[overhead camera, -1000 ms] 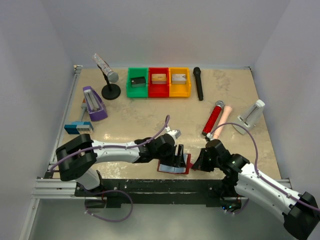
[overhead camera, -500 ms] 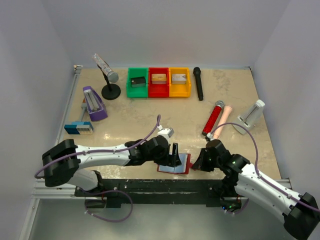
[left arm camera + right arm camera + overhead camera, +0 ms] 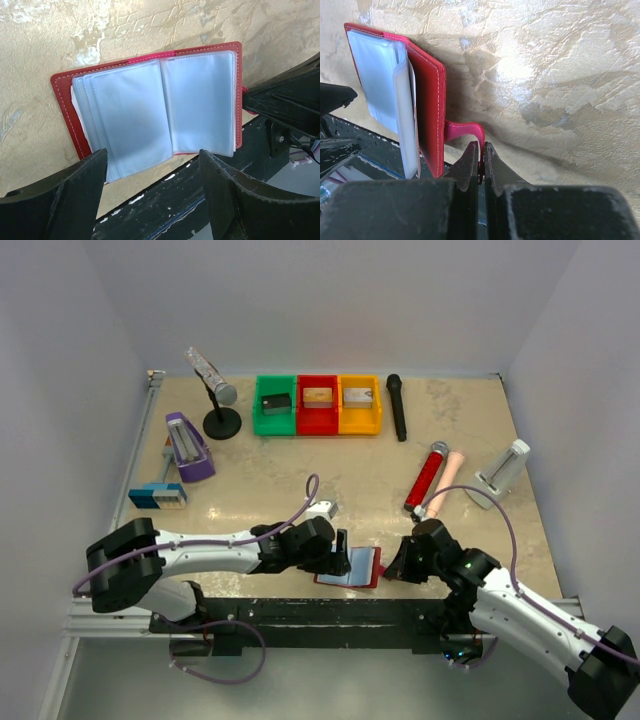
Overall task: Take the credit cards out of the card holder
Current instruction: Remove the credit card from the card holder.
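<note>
The card holder (image 3: 155, 112) lies open at the table's near edge, red cover down, light blue clear pockets up. It also shows in the top view (image 3: 362, 563). No credit card shows in the pockets or anywhere else. My left gripper (image 3: 152, 200) is open and empty, its fingers (image 3: 65, 200) hovering over the holder's near edge; the top view shows it (image 3: 338, 560) at the holder's left side. My right gripper (image 3: 481, 167) is shut on the holder's red tab strap (image 3: 465, 132), at the holder's right side (image 3: 393, 565).
Green (image 3: 275, 418), red (image 3: 318, 418) and yellow (image 3: 360, 418) bins at the back hold black, tan and silver blocks. A microphone stand (image 3: 221, 420), purple device (image 3: 187, 448), black microphone (image 3: 397, 406), red microphone (image 3: 425, 477) and white stand (image 3: 503, 468) surround the middle. The black base rail (image 3: 320, 610) runs just below the holder.
My left gripper has drawn back to the left, off the holder's pockets. The holder and my right gripper have stayed put.
</note>
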Available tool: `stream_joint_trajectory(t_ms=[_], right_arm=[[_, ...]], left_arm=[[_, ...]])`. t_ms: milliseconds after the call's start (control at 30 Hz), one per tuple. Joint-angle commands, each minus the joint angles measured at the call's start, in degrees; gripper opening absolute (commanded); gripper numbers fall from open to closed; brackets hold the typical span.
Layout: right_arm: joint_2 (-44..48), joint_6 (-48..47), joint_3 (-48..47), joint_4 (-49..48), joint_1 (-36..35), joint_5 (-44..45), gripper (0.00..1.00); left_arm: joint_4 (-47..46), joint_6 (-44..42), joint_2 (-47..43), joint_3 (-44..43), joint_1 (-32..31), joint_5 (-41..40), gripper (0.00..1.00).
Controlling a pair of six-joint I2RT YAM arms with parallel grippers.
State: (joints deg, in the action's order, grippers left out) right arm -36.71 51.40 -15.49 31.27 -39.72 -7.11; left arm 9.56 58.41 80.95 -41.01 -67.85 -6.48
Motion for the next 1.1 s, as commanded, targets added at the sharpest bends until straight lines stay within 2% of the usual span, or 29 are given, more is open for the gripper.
stream_joint_trajectory(t_ms=[0,567,1067], right_arm=[[0.3,0.1,0.1,-1.0,0.1,-0.3,0.00],[-0.1,-0.2,0.0,-1.4,0.1,-0.6,0.00],[-1.1,-0.3,-0.2,-1.8,0.1,-0.8,0.00]], left_arm=[[0.0,0.7,1.5,-1.1,0.2,-0.5,0.78],[-2.8,-0.2,4.5,-2.1,0.1,2.9,0.77],[-12.8,-2.1,4.3,-1.6,0.0,8.4,0.75]])
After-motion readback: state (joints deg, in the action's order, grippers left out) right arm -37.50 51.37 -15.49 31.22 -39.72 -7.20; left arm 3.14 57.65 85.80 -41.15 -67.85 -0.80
